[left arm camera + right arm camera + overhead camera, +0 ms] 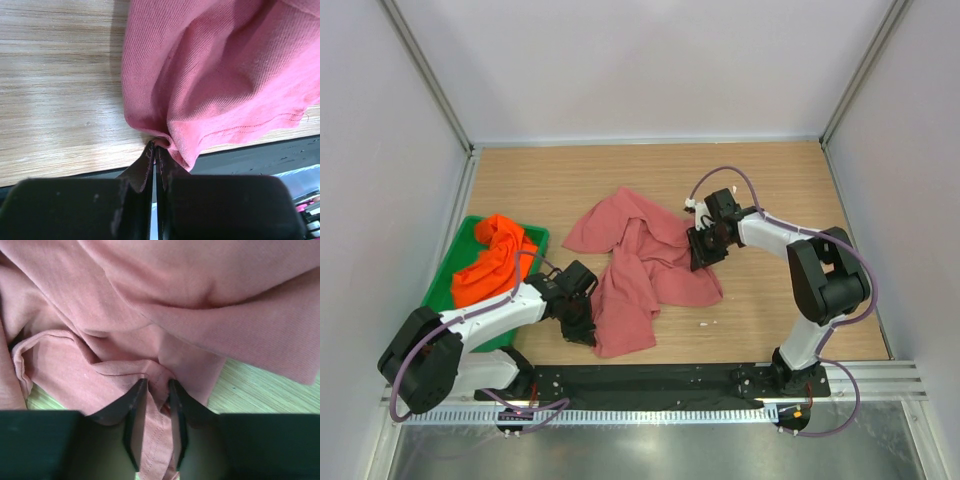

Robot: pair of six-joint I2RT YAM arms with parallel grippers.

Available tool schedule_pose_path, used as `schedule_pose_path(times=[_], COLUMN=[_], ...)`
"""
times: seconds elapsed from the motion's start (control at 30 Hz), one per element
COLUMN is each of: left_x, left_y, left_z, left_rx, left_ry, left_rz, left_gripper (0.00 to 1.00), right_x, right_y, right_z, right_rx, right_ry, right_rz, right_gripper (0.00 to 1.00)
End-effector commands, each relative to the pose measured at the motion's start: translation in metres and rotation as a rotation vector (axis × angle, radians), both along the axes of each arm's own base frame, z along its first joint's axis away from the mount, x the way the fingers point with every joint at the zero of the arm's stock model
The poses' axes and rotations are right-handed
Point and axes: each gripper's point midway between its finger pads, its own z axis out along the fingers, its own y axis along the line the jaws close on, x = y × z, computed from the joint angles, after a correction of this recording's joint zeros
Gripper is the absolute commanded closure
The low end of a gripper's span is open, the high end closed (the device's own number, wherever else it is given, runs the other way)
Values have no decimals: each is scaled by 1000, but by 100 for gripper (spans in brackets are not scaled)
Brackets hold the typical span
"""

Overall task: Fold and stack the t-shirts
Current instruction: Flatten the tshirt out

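Note:
The rose-pink t-shirt (638, 265) lies crumpled in the middle of the wooden table. My left gripper (582, 322) is shut on its near left hem; the left wrist view shows the fingertips (149, 156) pinched on a fold of pink cloth (220, 75). My right gripper (701, 250) is at the shirt's right edge; in the right wrist view its fingers (135, 402) close on a hemmed strip of the pink shirt (150, 300). The orange t-shirt (495, 258) lies bunched in the green tray (535, 237) at the left.
The table's wooden top (770, 190) has white walls at the back and sides. A black base strip (650, 380) runs along the near edge. A small white scrap (712, 322) lies near the shirt's right side.

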Motion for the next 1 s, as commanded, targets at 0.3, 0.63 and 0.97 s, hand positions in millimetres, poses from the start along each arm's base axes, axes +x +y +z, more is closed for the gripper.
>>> schedule_pose_path(times=[0.3, 0.63, 0.97], left_x=[29, 113, 191], left_y=[-8, -4, 41], left_z=[43, 183, 413], left_rx=[-41, -47, -63], left_ry=[-161, -552, -1129], left_rz=[21, 75, 217], left_gripper=[100, 100, 100], right_x=[31, 62, 84], right_y=[-9, -42, -91], right_z=[43, 151, 327], right_rx=[-39, -62, -82], right_ry=[-110, -459, -885], right_rz=[-139, -364, -596], right_gripper=[99, 99, 99])
